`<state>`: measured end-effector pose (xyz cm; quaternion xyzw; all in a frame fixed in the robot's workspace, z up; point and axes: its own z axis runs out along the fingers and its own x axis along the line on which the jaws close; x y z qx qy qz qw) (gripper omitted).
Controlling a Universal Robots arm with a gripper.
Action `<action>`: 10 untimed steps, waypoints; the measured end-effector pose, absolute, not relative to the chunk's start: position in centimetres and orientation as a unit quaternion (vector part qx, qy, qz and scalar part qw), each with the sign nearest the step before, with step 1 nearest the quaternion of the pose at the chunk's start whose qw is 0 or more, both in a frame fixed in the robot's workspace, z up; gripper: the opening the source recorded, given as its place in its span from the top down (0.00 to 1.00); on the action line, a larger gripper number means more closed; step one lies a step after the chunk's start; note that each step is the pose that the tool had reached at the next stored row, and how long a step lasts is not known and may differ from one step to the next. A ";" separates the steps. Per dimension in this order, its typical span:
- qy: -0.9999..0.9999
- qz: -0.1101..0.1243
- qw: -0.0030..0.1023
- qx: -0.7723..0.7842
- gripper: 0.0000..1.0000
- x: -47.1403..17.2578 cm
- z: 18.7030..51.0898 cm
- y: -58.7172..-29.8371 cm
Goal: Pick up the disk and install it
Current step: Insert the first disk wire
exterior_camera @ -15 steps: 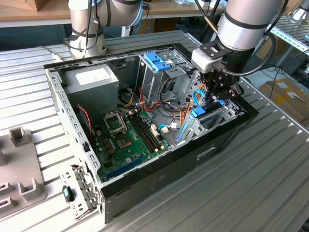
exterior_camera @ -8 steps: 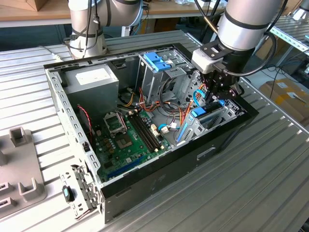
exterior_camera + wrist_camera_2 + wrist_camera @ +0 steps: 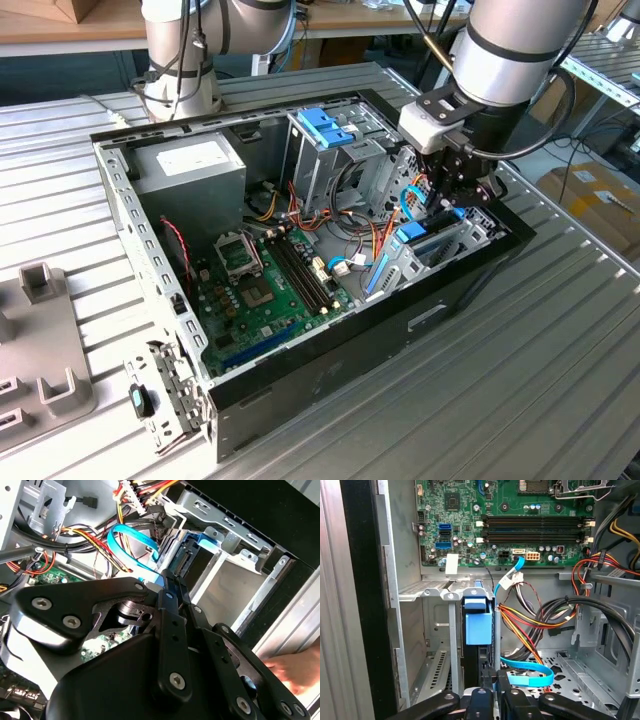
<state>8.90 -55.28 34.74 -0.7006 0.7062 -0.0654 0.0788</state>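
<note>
The disk (image 3: pixel 412 233), grey-black with a bright blue carrier frame, stands on edge in a slot of the metal drive bay at the exterior view's right end of the open computer case (image 3: pixel 130 215). In the first wrist view the disk (image 3: pixel 478 625) sits between the bay's grey rails. My gripper (image 3: pixel 447 200) hangs right above it. Both wrist views show the gripper (image 3: pixel 494 682) (image 3: pixel 170 582) shut, its tips together at the near end of the disk (image 3: pixel 186 555).
A blue ribbon cable (image 3: pixel 525 672) and bundled wires (image 3: pixel 540 615) lie beside the bay. The motherboard (image 3: pixel 260 290) covers the case floor, near a tall metal cage with a blue bracket (image 3: pixel 325 127). A person's hand (image 3: pixel 295 672) rests outside the case. Grey fixtures (image 3: pixel 40 330) stand on the table.
</note>
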 end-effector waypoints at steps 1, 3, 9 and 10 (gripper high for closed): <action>0.706 -0.065 0.079 -0.701 0.84 8.9 34.7 -55.3; 0.706 -0.065 0.079 -0.701 0.84 8.9 34.7 -55.5; 0.704 -0.061 0.083 -0.702 0.84 8.9 34.8 -55.7; 0.703 -0.061 0.083 -0.704 0.84 8.9 34.8 -55.8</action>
